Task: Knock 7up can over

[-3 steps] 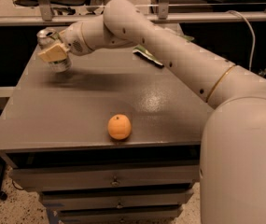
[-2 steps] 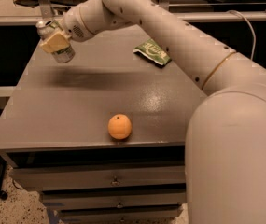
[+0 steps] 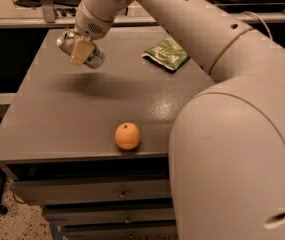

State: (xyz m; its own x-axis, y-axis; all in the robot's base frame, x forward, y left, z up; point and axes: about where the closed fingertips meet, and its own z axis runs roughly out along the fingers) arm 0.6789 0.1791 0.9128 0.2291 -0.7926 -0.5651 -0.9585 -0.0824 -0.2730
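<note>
The 7up can (image 3: 95,59), silver with a dark top, is tilted on its side in my gripper (image 3: 80,51) and held above the grey table (image 3: 72,119), over its far left part. A shadow lies on the table below it. The gripper's tan fingers (image 3: 79,52) are closed around the can. My arm reaches in from the right across the table's back.
An orange (image 3: 127,136) sits near the table's front edge. A green chip bag (image 3: 166,54) lies at the back right. My robot body (image 3: 237,164) fills the right foreground. Drawers (image 3: 117,196) are below the table front.
The gripper with the can has moved right, away from the far left corner. The can is now tipped on its side in the fingers, off the table.
</note>
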